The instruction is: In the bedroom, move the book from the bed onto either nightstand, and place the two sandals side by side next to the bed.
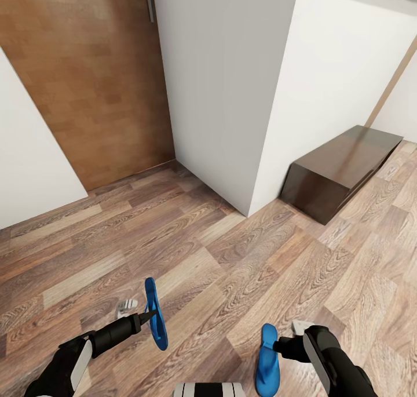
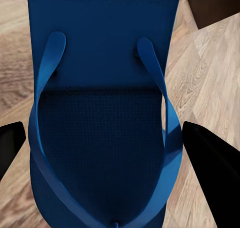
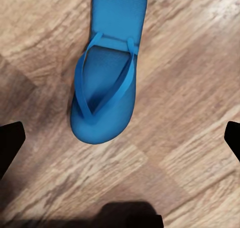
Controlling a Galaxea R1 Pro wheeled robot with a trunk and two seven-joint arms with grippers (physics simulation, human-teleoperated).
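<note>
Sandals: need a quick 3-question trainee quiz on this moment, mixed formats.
1. Multiple choice. The left sandal at the left pincer is: A) flat on the planks, B) held on edge, off the floor, C) on top of a cabinet.
2. True or false: the right pincer is open, and the right sandal lies flat on the floor ahead of it.
3. Fill in: the long dark-brown cabinet stands against the white ____.

Key: 1 B; 2 true; 3 wall.
</note>
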